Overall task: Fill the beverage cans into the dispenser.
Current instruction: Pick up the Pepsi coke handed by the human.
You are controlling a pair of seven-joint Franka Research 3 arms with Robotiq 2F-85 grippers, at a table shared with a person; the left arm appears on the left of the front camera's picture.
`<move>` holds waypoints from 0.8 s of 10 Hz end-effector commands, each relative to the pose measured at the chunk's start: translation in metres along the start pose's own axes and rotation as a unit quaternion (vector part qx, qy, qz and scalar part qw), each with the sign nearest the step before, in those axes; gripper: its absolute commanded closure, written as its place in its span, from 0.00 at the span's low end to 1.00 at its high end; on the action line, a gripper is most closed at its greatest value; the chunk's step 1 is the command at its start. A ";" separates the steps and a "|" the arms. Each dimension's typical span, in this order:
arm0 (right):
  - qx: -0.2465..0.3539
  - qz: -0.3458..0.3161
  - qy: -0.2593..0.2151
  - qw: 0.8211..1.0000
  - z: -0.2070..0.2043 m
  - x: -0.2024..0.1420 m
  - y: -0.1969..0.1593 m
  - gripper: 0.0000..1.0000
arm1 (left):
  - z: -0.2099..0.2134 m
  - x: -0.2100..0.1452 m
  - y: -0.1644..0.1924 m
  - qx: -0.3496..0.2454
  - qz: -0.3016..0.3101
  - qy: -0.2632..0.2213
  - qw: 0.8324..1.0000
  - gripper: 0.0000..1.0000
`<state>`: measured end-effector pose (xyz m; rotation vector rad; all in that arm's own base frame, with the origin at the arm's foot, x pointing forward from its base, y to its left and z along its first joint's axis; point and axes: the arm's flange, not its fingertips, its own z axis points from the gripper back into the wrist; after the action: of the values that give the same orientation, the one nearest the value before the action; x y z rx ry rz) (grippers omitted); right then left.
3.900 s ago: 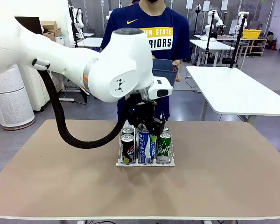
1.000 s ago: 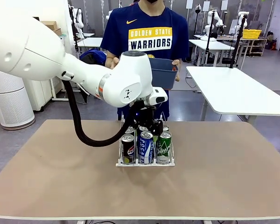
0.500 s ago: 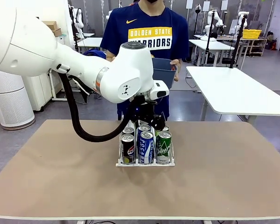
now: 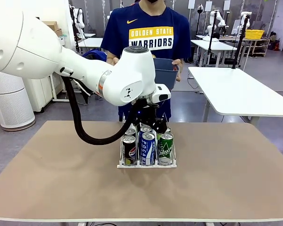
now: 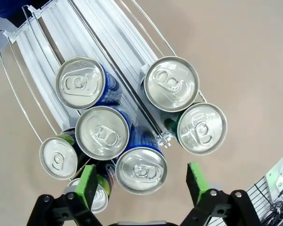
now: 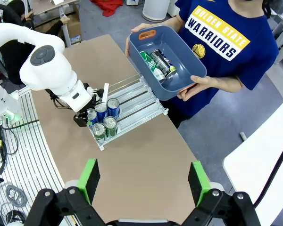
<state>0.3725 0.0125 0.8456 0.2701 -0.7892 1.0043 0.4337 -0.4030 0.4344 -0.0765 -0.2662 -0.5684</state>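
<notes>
The dispenser (image 4: 146, 165) stands mid-table with several beverage cans in its three lanes. A black can (image 4: 129, 149), a blue can (image 4: 147, 149) and a green can (image 4: 165, 147) make up the front row. My left gripper (image 4: 149, 125) hangs open just above the rows behind them, holding nothing. In the left wrist view its green pads (image 5: 88, 183) straddle the silver top of the front blue can (image 5: 140, 169) from above, over the white lanes of the dispenser (image 5: 99, 28). My right gripper (image 6: 144, 181) is open high above the table, looking down on the dispenser (image 6: 137, 101).
A person at the far side holds a blue-grey tub (image 6: 188, 70) with both hands; cans (image 6: 158, 63) lie inside it. The tub (image 4: 166, 73) is behind and above the dispenser. My left arm (image 6: 56, 75) reaches over the table. Bare tabletop surrounds the dispenser.
A few seconds ago the middle blue can sat higher, at my left gripper's fingers; now it stands level with the front row. The left gripper has moved down slightly.
</notes>
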 end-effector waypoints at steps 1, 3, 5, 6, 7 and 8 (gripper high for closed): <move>0.000 -0.001 -0.002 1.000 0.001 0.000 0.000 0.00 | 0.028 -0.017 0.016 -0.040 -0.028 -0.020 0.999 0.00; 0.000 -0.001 -0.002 1.000 0.001 0.000 0.000 0.00 | 0.079 -0.041 0.038 -0.055 -0.054 -0.041 0.996 0.00; 0.000 -0.001 -0.002 1.000 0.001 0.000 0.000 0.00 | 0.137 -0.058 0.081 -0.028 -0.065 -0.040 0.997 0.00; 0.000 -0.001 -0.002 1.000 0.001 0.000 0.000 0.00 | 0.169 -0.067 0.100 -0.034 -0.078 -0.055 0.995 0.00; 0.000 -0.001 -0.002 1.000 0.001 0.000 0.000 0.00 | 0.198 -0.070 0.107 -0.037 -0.100 -0.072 0.992 0.00; 0.000 -0.001 -0.002 1.000 0.001 0.000 0.000 0.00 | 0.232 -0.075 0.123 -0.038 -0.118 -0.096 0.988 0.00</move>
<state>0.3727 0.0118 0.8456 0.2701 -0.7897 1.0030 0.3876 -0.2362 0.6274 -0.1380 -0.4253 -0.7577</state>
